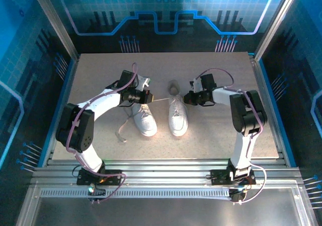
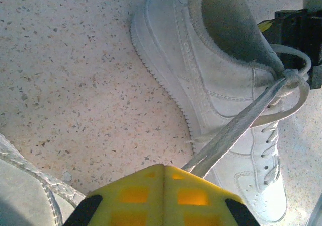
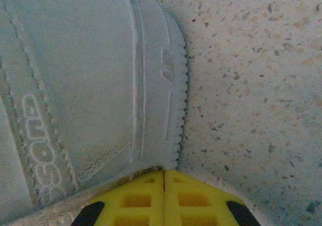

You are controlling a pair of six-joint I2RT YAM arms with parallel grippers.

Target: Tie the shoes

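At the middle of the speckled table (image 1: 226, 135), seen from overhead, the shoes lie side by side, toes toward the arm bases. The left-hand shoe (image 1: 146, 123) lies just beside the right-hand shoe (image 1: 178, 119). The left gripper (image 1: 149, 98) hovers left of the right-hand shoe's collar and over the other shoe. The right gripper (image 1: 187, 98) sits close against its right side. A taut lace (image 1: 166, 100) runs from the left claw toward the right-hand shoe's collar. A loose lace (image 1: 123, 130) trails on the table beyond the left-hand shoe.

From the left wrist, the yellow fingers (image 2: 136, 196) are pressed together, pinching the lace (image 2: 236, 128). It stretches up to a knot (image 2: 291, 77) with a loop beside the right-hand shoe's (image 2: 221, 85) grey-lined opening.

From the right wrist, the claw (image 3: 163, 178) is pressed together just beside the right-hand shoe's side panel (image 3: 90, 75). Whether it holds any lace cannot be told.
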